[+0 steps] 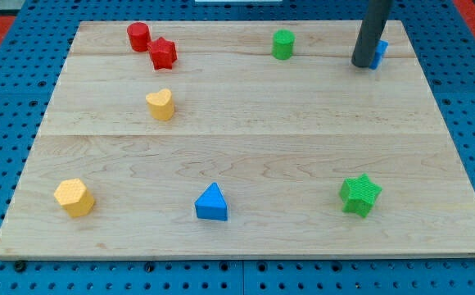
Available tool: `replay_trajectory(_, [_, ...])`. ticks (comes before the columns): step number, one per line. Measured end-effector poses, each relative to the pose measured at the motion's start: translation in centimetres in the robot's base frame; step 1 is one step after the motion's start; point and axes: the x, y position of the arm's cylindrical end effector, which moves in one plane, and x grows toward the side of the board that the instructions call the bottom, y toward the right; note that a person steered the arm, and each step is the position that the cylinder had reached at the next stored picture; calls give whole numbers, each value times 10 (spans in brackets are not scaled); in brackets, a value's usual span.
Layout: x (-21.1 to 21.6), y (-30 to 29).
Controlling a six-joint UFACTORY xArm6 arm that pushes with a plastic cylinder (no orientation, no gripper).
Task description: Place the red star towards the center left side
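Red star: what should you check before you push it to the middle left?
1. Red star in view, near the view's top left: ok.
2. My tip beside the star: not ok, it is far off at the view's top right, by a blue block.
3. Star free of neighbours: not ok, the red cylinder is close against it.
4. Way down to the centre left clear: not ok, the yellow heart sits below the star.
5. Star touching the cylinder: cannot tell.
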Motion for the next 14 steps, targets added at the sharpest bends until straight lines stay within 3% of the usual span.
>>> replay_trajectory(1, [-11, 0])
replay_trajectory(2, [33, 1])
replay_trajectory(3, [94, -37])
replay_trajectory(4, [61, -163])
replay_trajectory(6, [-41, -268])
replay_trajectory(8, [-96, -291])
replay_trajectory(13, [-96, -285])
replay_trajectory(14, [-87, -344])
